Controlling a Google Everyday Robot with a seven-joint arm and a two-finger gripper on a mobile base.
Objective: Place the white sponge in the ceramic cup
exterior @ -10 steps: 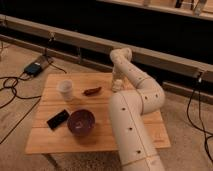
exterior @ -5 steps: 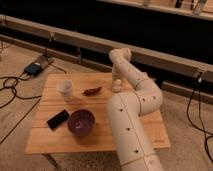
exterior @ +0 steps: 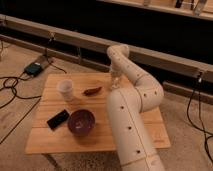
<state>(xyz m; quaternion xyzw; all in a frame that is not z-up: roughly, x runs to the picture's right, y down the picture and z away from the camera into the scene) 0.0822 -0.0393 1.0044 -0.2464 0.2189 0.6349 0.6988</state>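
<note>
The ceramic cup (exterior: pixel 65 89) is small, plain and white, and stands upright on the back left part of the wooden table (exterior: pixel 140 132). The white sponge seems to show between the fingers of my gripper, partly hidden by them. My gripper (exterior: pixel 115 82) points down over the back middle of the table, to the right of the cup and just right of a small reddish-brown object (exterior: pixel 92 91). The big white arm (exterior: pixel 127 120) rises from the front and bends back over the table.
A wide dark purple bowl (exterior: pixel 81 121) sits at the front middle of the table. A black flat device (exterior: pixel 58 119) lies to its left. Cables and a small box (exterior: pixel 34 68) lie on the floor at the left. A dark wall with a rail runs behind.
</note>
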